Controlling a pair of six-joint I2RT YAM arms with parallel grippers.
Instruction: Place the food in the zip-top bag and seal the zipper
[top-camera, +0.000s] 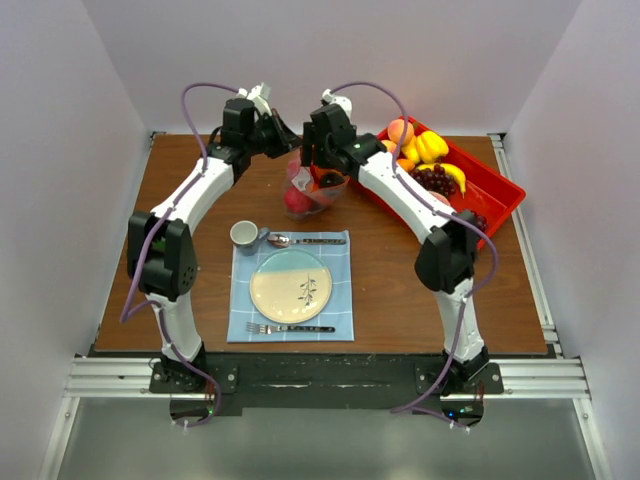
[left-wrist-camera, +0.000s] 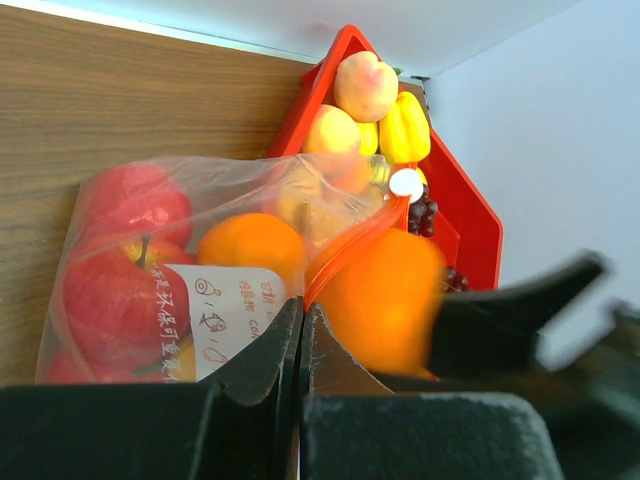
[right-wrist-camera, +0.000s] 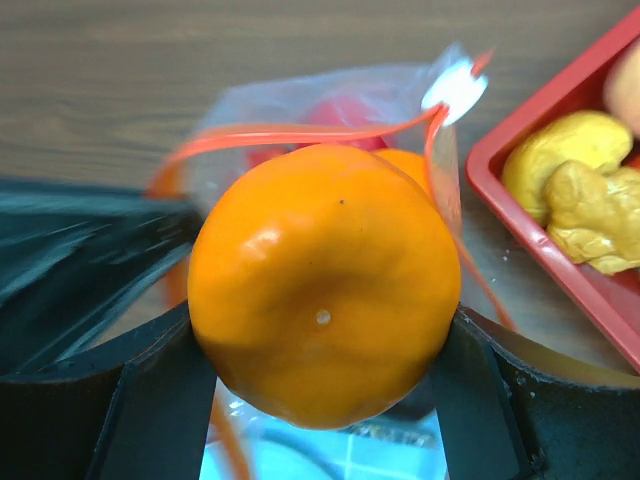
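The clear zip-top bag (top-camera: 313, 190) stands at the table's back middle with red apples (left-wrist-camera: 125, 290) and an orange (left-wrist-camera: 252, 245) inside. My left gripper (left-wrist-camera: 300, 312) is shut on the bag's mouth edge, at the orange-red zipper strip (left-wrist-camera: 352, 245). My right gripper (right-wrist-camera: 322, 335) is shut on an orange (right-wrist-camera: 325, 285) and holds it over the open bag mouth; the zipper (right-wrist-camera: 300, 133) loops behind it. That orange also shows in the left wrist view (left-wrist-camera: 380, 300). More food, a peach (top-camera: 400, 131), yellow pieces (top-camera: 430, 147) and grapes (top-camera: 434, 180), lies in the red tray.
The red tray (top-camera: 495, 190) sits at the back right, close to the bag. A blue placemat (top-camera: 340, 290) in front carries a plate (top-camera: 291, 286), a cup (top-camera: 245, 235), a spoon (top-camera: 300, 240) and a fork (top-camera: 285, 328).
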